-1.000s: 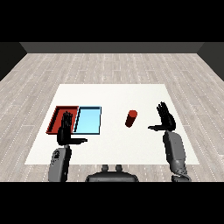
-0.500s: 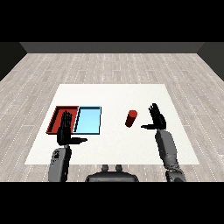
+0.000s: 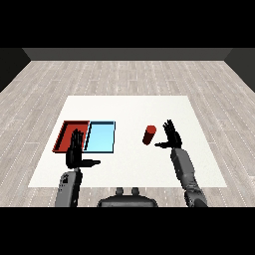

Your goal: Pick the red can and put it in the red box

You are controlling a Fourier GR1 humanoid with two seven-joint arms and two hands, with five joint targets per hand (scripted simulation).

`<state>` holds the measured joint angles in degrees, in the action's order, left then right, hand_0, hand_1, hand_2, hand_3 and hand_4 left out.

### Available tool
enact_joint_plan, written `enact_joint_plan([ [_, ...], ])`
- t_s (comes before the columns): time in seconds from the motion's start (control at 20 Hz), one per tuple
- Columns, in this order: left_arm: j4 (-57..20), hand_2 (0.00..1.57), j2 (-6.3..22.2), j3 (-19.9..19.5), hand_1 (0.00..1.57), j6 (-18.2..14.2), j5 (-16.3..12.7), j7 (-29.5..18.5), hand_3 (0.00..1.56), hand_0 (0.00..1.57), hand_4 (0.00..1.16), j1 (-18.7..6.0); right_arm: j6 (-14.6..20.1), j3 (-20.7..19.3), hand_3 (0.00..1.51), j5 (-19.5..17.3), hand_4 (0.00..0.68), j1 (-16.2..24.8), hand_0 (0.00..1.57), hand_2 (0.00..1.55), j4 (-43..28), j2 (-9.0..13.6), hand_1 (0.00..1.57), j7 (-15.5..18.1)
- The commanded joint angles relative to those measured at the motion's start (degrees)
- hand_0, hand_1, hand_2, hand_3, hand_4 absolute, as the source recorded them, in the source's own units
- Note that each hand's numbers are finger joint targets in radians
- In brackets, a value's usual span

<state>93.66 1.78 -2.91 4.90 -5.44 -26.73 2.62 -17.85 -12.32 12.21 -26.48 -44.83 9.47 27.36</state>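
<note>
The red can (image 3: pixel 148 135) stands upright on the white table, right of the two trays. My right hand (image 3: pixel 172 136) is open just to the can's right, fingers straight up and thumb pointing toward the can, with a small gap between them. The red tray (image 3: pixel 64 135) lies at the left, with nothing in it that I can see. My left hand (image 3: pixel 75 153) is open at the red tray's near edge, fingers raised and thumb out to the right, covering part of that edge.
The light blue tray (image 3: pixel 100 137) lies flush against the red tray's right side, between it and the can. The white table (image 3: pixel 129 112) stretches well beyond the objects, over a grey plank floor.
My right hand has moved left toward the red can, closing most of the gap. The left hand, the can and both trays have stayed in place.
</note>
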Motion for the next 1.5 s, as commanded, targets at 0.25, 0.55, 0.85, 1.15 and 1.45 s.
enact_joint_plan([
  [0.25,3.1,0.0,-1.7,2.6,0.0,-2.6,1.0,3.8,0.0,0.0,0.0,-1.3,0.4,0.2,0.0,1.2,0.0,-3.7,0.0,0.0,6.3,-2.4,0.0,0.9],
  [0.55,1.9,0.0,-1.4,1.8,0.0,-1.3,0.1,3.5,0.0,0.0,0.0,-1.2,2.9,1.9,0.0,0.8,0.0,-3.5,0.0,0.0,4.9,-5.6,0.0,1.0],
  [0.85,0.6,0.0,0.1,-0.3,0.0,-0.3,-1.8,3.9,0.0,0.0,0.0,-3.7,0.9,1.1,0.0,3.2,0.0,-5.2,0.0,0.0,4.1,-2.7,0.0,-3.8],
  [1.15,2.0,0.0,2.7,-2.5,0.0,2.4,-3.7,3.9,0.0,0.0,0.0,-2.7,2.8,0.6,0.0,2.3,0.0,-8.6,0.0,0.0,9.8,-3.0,0.0,-1.6],
  [1.45,-0.2,0.0,0.8,-1.5,0.0,1.3,-2.3,0.7,0.0,0.0,0.0,-2.4,1.6,-0.8,0.0,0.1,0.0,-13.7,0.0,0.0,24.5,-2.2,0.0,7.6],
])
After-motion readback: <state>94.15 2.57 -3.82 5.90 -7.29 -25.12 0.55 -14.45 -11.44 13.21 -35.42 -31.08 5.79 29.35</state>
